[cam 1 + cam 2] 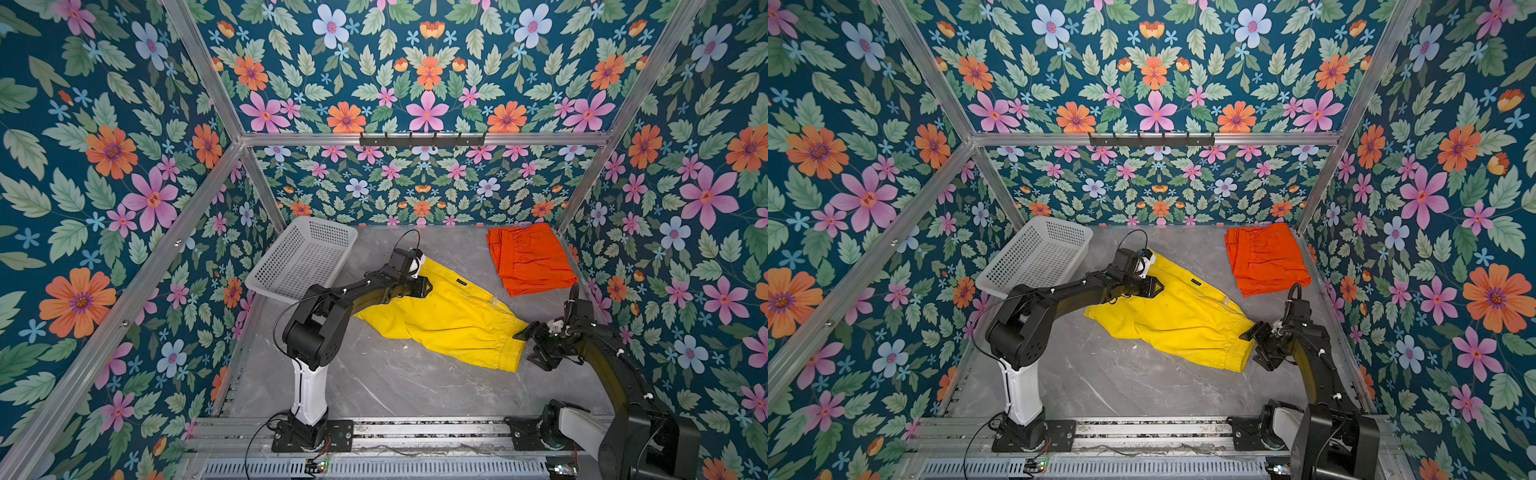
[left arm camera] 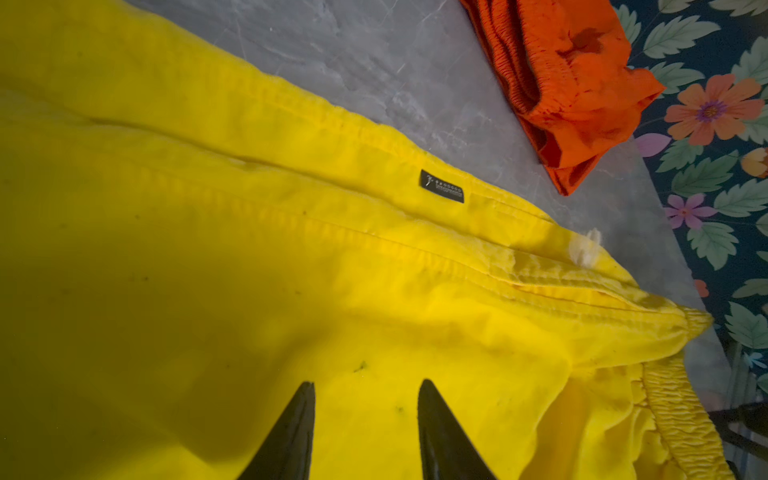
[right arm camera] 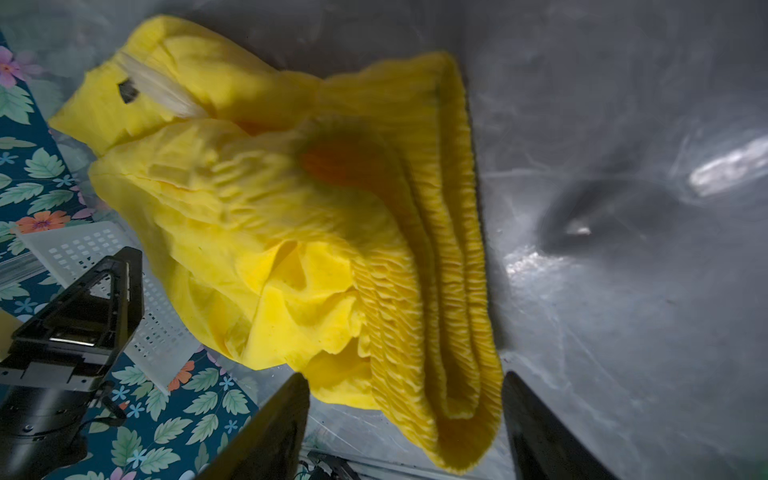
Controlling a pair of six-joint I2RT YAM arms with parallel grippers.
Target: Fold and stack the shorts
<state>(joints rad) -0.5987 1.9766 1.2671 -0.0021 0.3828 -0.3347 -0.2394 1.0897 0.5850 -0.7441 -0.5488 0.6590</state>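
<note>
Two pairs of shorts on the table (image 1: 374, 386). Near the right edge: right gripper (image 1: 528, 345), jaws spread wide either side of the waistband of the yellow shorts (image 1: 449, 316), not clamping. Mid-table: yellow shorts lying flat, left gripper (image 2: 366, 384) over them, fingers parted, holding nothing. Far right corner: orange shorts (image 1: 530, 259), folded.

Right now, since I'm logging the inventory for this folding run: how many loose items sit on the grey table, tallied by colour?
Yellow: 1, the bright yellow fabric shorts, lying mid-table.
Orange: 1, the bright orange fabric shorts, folded at the back right.
White: 1, the white perforated plastic basket, tilted at the back left.
Total: 3
</note>
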